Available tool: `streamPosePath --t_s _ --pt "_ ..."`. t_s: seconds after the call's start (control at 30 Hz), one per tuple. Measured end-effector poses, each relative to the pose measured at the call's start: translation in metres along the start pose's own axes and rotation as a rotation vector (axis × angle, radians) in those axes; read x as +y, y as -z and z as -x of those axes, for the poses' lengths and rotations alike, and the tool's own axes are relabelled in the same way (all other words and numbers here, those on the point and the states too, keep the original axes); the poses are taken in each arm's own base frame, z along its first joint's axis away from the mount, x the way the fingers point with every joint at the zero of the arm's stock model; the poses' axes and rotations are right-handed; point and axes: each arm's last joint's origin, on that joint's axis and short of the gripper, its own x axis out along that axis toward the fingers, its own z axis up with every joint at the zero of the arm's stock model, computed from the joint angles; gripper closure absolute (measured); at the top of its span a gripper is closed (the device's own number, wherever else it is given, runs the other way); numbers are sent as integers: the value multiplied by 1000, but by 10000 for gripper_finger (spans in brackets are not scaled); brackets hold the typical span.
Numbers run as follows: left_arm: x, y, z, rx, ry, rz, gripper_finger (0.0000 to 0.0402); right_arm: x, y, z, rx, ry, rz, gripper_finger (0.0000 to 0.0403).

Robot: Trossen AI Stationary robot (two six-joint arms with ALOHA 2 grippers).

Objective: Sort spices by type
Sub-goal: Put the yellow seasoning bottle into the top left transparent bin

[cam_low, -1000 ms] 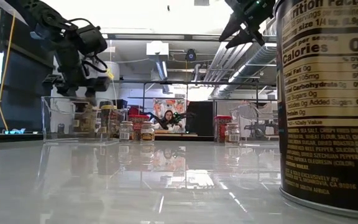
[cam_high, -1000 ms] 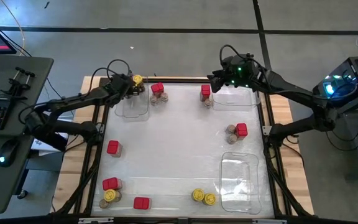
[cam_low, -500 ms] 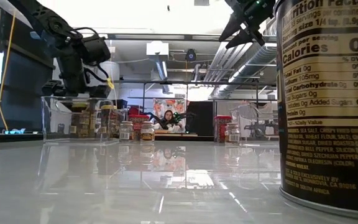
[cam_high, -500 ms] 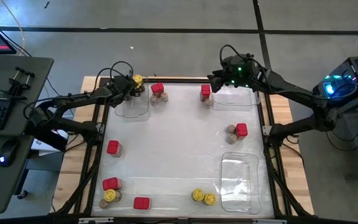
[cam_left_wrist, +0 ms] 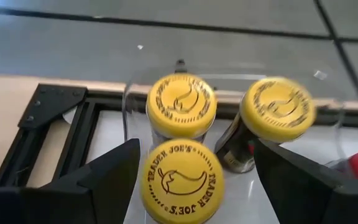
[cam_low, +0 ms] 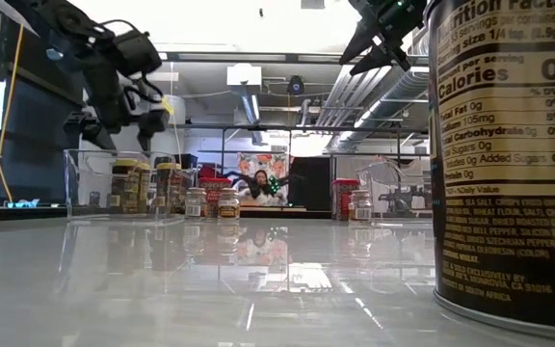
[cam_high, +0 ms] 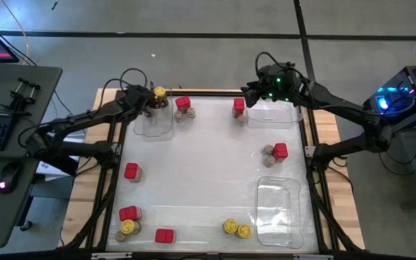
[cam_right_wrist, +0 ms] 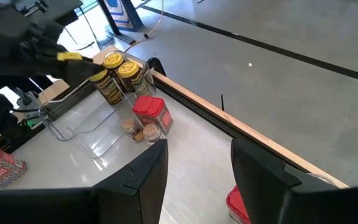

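Observation:
Three yellow-lidded spice jars (cam_left_wrist: 181,102) (cam_left_wrist: 277,107) (cam_left_wrist: 182,177) stand upright on their bases in the clear tray (cam_high: 155,123) at the table's far left. My left gripper (cam_left_wrist: 182,186) hovers open just above them, one finger on each side of the nearest jar without touching it; the high view shows it at the tray's far end (cam_high: 149,102). My right gripper (cam_high: 255,94) hangs open and empty, high over the far right tray (cam_high: 276,114). Red boxes (cam_high: 183,102) (cam_high: 239,105) and brown-lidded jars (cam_high: 183,114) stand near the far edge.
More spices are scattered about: a red box with brown jars (cam_high: 274,153) at the right, a red box (cam_high: 131,171) at the left, red boxes and yellow jars (cam_high: 127,220) (cam_high: 236,229) near the front. An empty clear tray (cam_high: 279,209) lies near right. A dark jar (cam_low: 509,154) fills the low view's right.
My left gripper has opened, letting go of the yellow-lidded jar it had brought down into the far left tray. It has then risen a little clear of the jars. The jar stays upright beside the other two.

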Motion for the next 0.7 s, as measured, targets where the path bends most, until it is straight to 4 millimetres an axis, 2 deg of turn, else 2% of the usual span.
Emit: streamPosePath --t_s 0.4,0.7 --pt "11 -28 41 -93 210 -31 102 0 0 0 -1 0 8 231" --pt "12 -57 67 -202 280 -71 102 0 0 1 -2 -1 7 231"
